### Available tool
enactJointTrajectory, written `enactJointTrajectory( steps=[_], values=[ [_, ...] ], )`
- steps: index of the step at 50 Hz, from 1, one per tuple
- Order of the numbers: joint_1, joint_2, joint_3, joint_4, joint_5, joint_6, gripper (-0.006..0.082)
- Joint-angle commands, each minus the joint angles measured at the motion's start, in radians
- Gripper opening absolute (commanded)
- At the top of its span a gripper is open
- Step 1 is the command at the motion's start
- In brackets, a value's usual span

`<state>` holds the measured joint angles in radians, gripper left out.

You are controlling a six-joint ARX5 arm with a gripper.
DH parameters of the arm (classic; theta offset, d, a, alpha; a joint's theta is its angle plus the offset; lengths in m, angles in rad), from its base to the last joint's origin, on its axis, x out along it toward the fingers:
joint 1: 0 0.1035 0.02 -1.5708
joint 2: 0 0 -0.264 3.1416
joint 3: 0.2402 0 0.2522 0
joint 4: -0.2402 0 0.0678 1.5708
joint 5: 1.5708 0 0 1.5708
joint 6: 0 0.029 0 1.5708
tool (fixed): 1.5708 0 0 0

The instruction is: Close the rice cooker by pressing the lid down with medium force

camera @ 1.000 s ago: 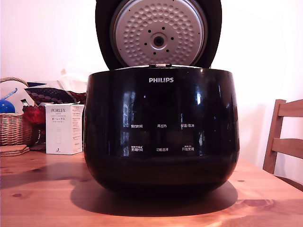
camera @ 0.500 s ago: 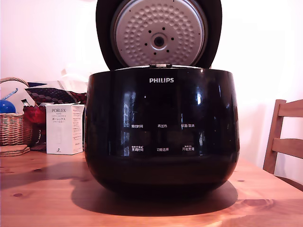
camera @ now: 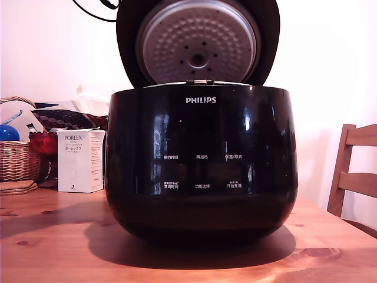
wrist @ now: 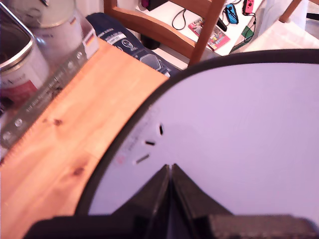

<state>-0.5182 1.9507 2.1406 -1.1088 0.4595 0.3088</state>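
Since the earlier frames the lid (camera: pixel 197 42) has been tipped slightly forward: its dimpled silver inner disc is seen more foreshortened and darker, and a black cable is now seen at 11 o'clock above the lid in the exterior view. Cooker body unmoved.

The rice cooker (camera: pixel 200 165) is seated centrally on the wooden table (camera: pixel 53 236), logo and button labels facing the camera. The lid is raised behind the pot rim, at 12 o'clock from the body, not yet shut. Pot contents cannot be seen from this angle.

In the wrist view the gripper (wrist: pixel 170 172) is seen with fingers closed, tips pressed together, nothing held between them; the tips are set against the lid's glossy outer face, which is washed out to near white by glare. Three small slots are seen just past the fingertips.

At 9 o'clock from the cooker in the exterior view: a white PORLEX box (camera: pixel 80 161) standing upright just beside the body, then a wicker basket (camera: pixel 17 159) with a blue object inside; other contents cannot be made out. A wooden chair (camera: pixel 353 177) is seen at 3 o'clock, apart from the cooker.
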Motion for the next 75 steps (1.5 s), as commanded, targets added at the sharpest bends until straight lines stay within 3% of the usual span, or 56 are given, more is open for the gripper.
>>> enactJointTrajectory(
  steps=[1, 26, 66, 75],
  values=[
    [-0.008, -0.027, -0.047, 0.003, 0.008, -0.014, -0.0021],
    [-0.029, -0.062, -0.152, 0.037, 0.027, -0.026, -0.0021],
    [-0.061, -0.069, -0.161, -0.014, 0.021, -0.033, -0.0021],
    [-0.069, -0.104, -0.215, 0.016, -0.002, -0.033, -0.0021]
  ],
)
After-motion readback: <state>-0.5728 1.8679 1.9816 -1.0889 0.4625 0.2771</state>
